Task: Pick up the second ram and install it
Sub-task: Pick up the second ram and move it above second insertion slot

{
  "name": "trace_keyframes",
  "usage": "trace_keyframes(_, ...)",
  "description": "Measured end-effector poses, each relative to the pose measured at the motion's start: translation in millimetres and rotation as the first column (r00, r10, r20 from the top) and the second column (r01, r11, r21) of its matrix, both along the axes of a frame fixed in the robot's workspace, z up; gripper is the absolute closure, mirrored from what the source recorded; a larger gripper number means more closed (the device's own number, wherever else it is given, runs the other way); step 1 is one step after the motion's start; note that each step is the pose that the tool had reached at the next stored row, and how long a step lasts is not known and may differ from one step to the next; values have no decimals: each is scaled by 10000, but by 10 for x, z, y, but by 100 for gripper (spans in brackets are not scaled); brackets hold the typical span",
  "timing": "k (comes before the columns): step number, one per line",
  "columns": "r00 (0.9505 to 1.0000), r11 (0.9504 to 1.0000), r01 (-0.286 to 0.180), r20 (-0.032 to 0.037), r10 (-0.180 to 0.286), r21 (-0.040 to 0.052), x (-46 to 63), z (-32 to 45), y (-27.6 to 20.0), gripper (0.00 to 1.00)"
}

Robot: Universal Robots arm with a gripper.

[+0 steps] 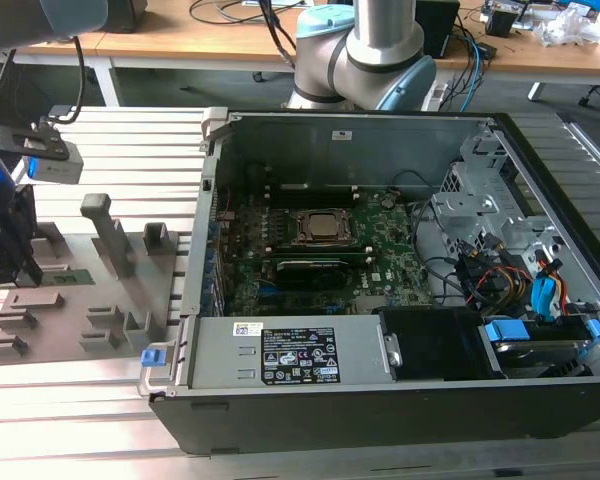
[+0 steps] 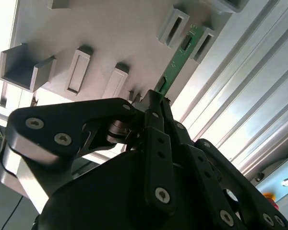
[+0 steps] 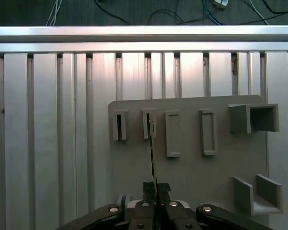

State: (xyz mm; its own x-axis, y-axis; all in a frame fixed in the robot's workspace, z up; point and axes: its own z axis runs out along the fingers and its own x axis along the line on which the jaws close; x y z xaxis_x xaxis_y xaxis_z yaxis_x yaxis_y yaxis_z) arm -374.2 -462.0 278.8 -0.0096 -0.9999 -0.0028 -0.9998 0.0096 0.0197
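Setting: a tabletop (image 1: 110, 135) of ribbed, silvery aluminium profiles with long parallel grooves. Wooden benches and trailing cables stand behind it.
Holder tray (image 1: 75, 330): a flat plate of matt grey plastic at the exterior view's left. It carries upright rectangular posts, slotted brackets and U-shaped cradles in the same grey.
Computer case (image 1: 380, 425): a black sheet-metal box lying open on the tabletop, on the exterior view's right of the tray. Inside are the green motherboard (image 1: 395, 250), a square metal-framed CPU socket (image 1: 320, 227), bundled cables and blue plastic drive tabs (image 1: 507, 330).
Labelling: a white sticker (image 1: 298, 355) with dense dark print sits on the grey metal cover along the case's near edge. The print is too small to tell.
Arm (image 1: 380, 45): silver tube with pale blue joints, based behind the case.
Claw (image 2: 153, 98): a black metal linkage with bright screw heads. In both wrist views its two slim fingers (image 3: 146, 189) are pinched together on one end of the second ram.
Second ram (image 2: 180, 55): a long, slim, flat green board strip with small dark chips. It appears edge-on as a thin line (image 3: 152, 153) in the first wrist view.
Position of second ram: over the holder tray and well apart from the case (image 1: 68, 275). Its free end lies between a pair of slotted brackets near the tray's edge. Whether it rests in them cannot be told.
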Motion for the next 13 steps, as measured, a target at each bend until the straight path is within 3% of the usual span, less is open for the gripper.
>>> trace_keyframes(13, 10000, 10000, 0, 0, 0, 0, 0, 273, 0, 86)
